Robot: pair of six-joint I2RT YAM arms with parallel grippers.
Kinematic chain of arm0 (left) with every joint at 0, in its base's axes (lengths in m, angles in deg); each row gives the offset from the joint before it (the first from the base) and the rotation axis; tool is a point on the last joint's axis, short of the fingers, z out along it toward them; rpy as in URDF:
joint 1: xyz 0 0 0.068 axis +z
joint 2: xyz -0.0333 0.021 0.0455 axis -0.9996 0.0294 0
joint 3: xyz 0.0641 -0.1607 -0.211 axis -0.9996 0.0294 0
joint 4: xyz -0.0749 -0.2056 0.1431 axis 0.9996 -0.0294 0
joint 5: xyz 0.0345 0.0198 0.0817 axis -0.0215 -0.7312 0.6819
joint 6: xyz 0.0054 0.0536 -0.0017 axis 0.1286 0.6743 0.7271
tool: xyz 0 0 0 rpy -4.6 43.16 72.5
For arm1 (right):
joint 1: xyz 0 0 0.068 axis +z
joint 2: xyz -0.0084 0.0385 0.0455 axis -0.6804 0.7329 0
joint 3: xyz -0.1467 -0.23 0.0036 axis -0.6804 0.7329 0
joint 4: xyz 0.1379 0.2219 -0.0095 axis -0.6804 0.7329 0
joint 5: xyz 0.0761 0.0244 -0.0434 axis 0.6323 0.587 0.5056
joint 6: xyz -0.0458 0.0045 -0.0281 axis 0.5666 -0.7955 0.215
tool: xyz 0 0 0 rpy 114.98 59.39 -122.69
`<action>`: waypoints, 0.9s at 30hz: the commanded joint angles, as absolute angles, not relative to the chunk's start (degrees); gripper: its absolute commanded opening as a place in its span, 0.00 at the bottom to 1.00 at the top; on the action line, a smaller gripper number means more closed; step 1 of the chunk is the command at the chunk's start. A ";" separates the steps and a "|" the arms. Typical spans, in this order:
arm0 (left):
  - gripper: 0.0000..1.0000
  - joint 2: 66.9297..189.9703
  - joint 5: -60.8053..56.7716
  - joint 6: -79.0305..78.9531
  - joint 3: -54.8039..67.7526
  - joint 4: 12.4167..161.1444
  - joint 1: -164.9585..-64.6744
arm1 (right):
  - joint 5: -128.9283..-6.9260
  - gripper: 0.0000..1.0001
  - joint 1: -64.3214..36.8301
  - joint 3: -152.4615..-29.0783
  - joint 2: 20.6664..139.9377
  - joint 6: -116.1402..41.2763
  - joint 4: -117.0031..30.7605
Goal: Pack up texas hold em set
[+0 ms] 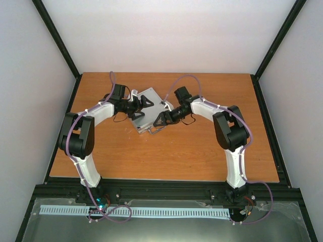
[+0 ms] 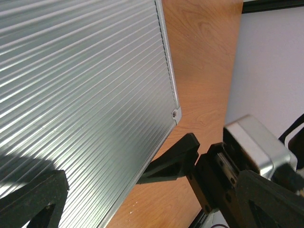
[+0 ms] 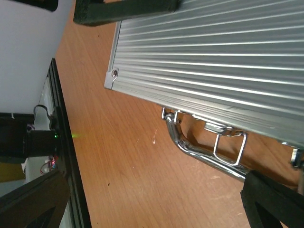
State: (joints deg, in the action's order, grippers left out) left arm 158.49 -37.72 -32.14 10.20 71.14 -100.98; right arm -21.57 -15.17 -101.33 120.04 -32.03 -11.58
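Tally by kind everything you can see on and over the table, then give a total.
Silver case, closed: 1
Robot hands, both open: 2 (left hand, right hand)
Wooden table: 1
Total: 4

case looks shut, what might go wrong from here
1. The wire latch beside the handle hangs loose and looks unfastened, so the silver case might fall open if lifted.
2. The open left gripper and right gripper sit close to the case's edges. A careless move could shove it across the table.
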 commanded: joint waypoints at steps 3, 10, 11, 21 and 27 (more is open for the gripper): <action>1.00 158.35 -36.01 -31.94 12.02 67.72 -101.21 | -29.28 1.00 -10.55 -102.94 118.21 -25.31 -6.30; 1.00 158.21 -35.86 -31.80 12.02 67.30 -101.24 | -43.45 1.00 -7.78 -104.03 119.76 -28.59 -9.57; 1.00 158.12 -35.87 -31.65 12.03 67.13 -101.24 | -45.22 1.00 -7.74 -103.43 119.68 -29.34 -11.16; 1.00 158.30 -35.70 -30.82 11.87 65.88 -101.24 | -53.02 1.00 -6.74 -100.89 122.07 -30.48 -17.97; 1.00 158.91 -35.83 -30.82 11.41 65.81 -101.24 | -55.58 1.00 -6.57 -93.88 120.69 -32.13 -28.48</action>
State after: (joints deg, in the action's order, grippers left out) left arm 158.08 -37.39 -31.75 10.61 71.16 -100.96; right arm -48.10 -5.77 -98.55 120.25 -30.91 -19.27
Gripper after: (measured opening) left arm 0.997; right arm 0.999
